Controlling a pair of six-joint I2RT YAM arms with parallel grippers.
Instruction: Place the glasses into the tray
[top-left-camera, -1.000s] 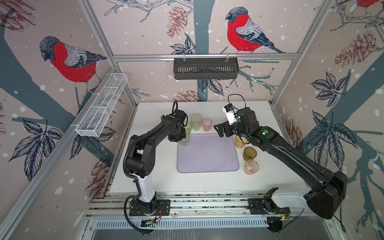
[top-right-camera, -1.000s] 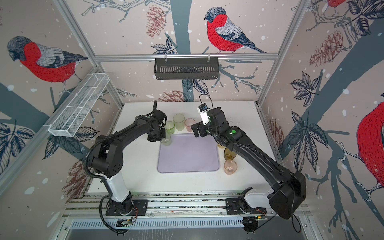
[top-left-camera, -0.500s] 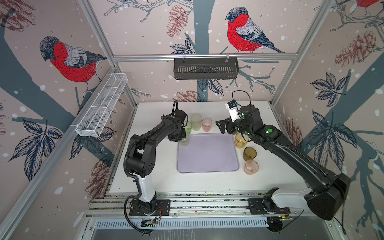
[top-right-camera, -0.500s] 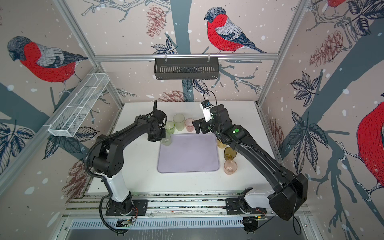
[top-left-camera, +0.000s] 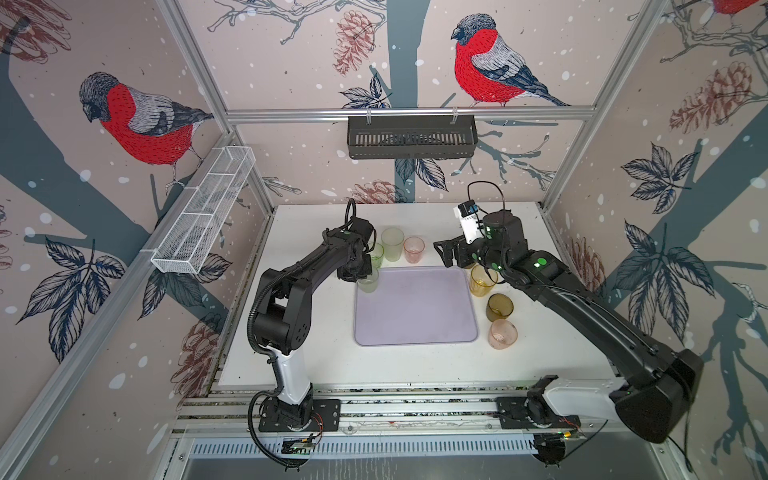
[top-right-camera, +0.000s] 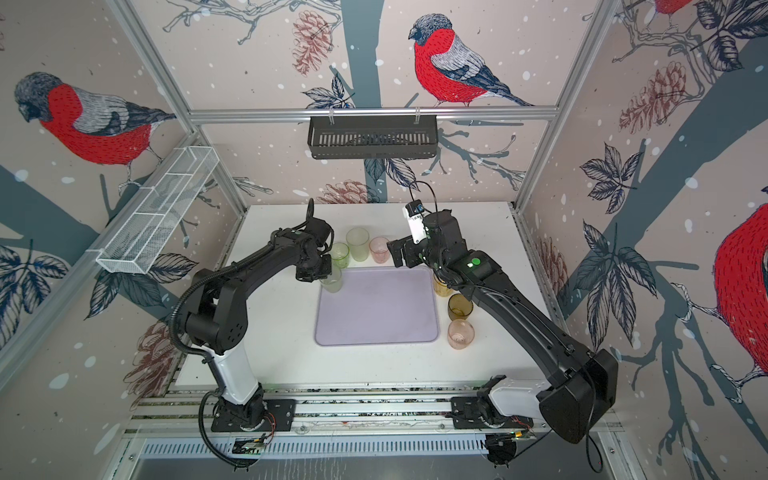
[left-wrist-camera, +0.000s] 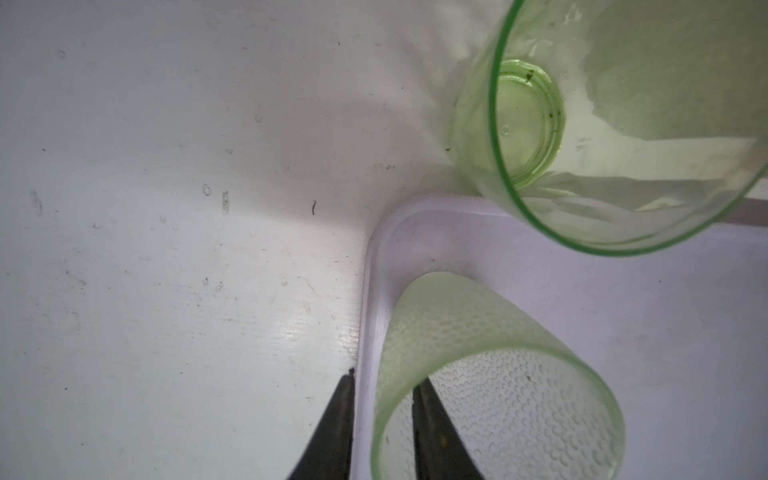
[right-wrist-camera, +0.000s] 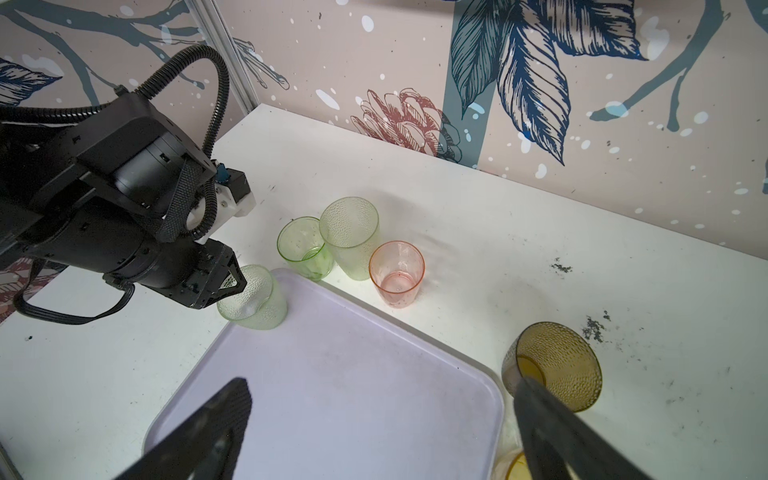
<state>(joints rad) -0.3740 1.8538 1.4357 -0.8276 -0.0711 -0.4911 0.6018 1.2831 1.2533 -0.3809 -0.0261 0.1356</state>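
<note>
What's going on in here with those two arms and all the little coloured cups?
A two-armed robot is loading a lavender tray. The left gripper is at a frosted green glass standing in the tray's far left corner, one finger inside it, one outside, slightly apart. The right gripper hovers open and empty by the tray's far right corner. The other glasses stand on the white table around it.

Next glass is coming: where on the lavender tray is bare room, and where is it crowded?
Nearly all of the flat pale lavender plastic tray is bare; only the frosted pale green tumbler stands in its far left corner, under the left gripper. Crowded: the table behind the far rim, and along the right rim, lined with glasses.
</note>
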